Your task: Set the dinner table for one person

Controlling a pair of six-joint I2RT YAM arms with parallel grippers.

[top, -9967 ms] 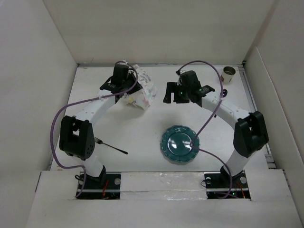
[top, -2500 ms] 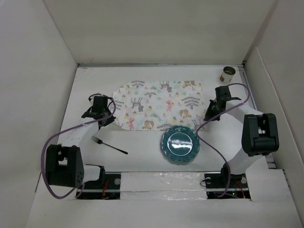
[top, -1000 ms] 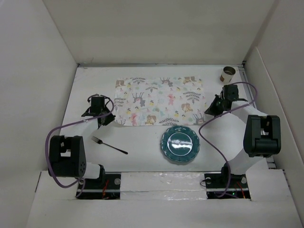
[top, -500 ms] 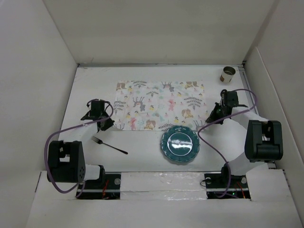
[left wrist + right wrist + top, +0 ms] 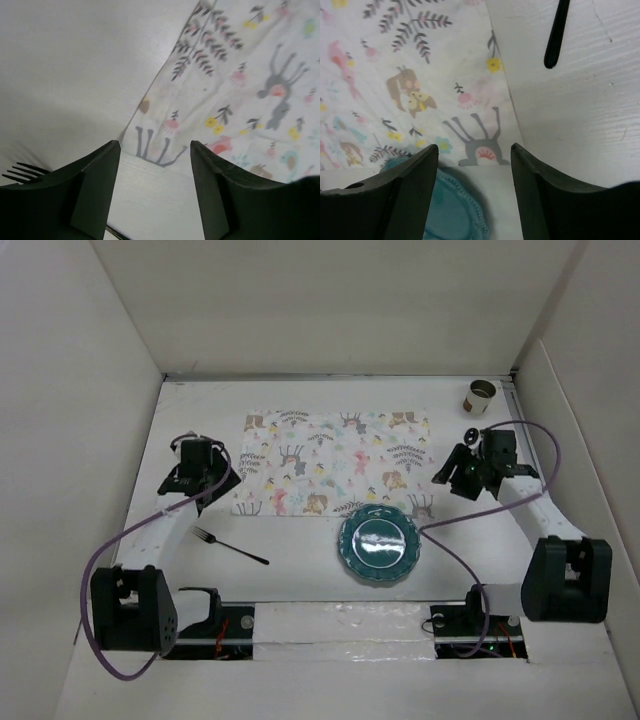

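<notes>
The printed placemat (image 5: pixel 335 460) lies spread flat on the white dinner table (image 5: pixel 300 570). My left gripper (image 5: pixel 225 487) hovers open just off the mat's near-left corner (image 5: pixel 150 152), with nothing between its fingers (image 5: pixel 95 190). My right gripper (image 5: pixel 447 478) is open above the mat's near-right corner (image 5: pixel 485 157), also holding nothing. A teal plate (image 5: pixel 379 544) sits in front of the mat, its rim overlapping the mat's near edge (image 5: pixel 447 210). A black fork (image 5: pixel 230 546) lies near the left arm, its tines (image 5: pixel 20 172) showing beside my left finger.
A brown paper cup (image 5: pixel 481 396) stands at the far right corner. A black rod-like handle (image 5: pixel 557 35) lies on the table right of the mat. White walls enclose the table on three sides. Purple cables loop from both arms.
Both grippers have opened and let go of the placemat's near corners, then backed away a little. The mat now rests flat and still.
</notes>
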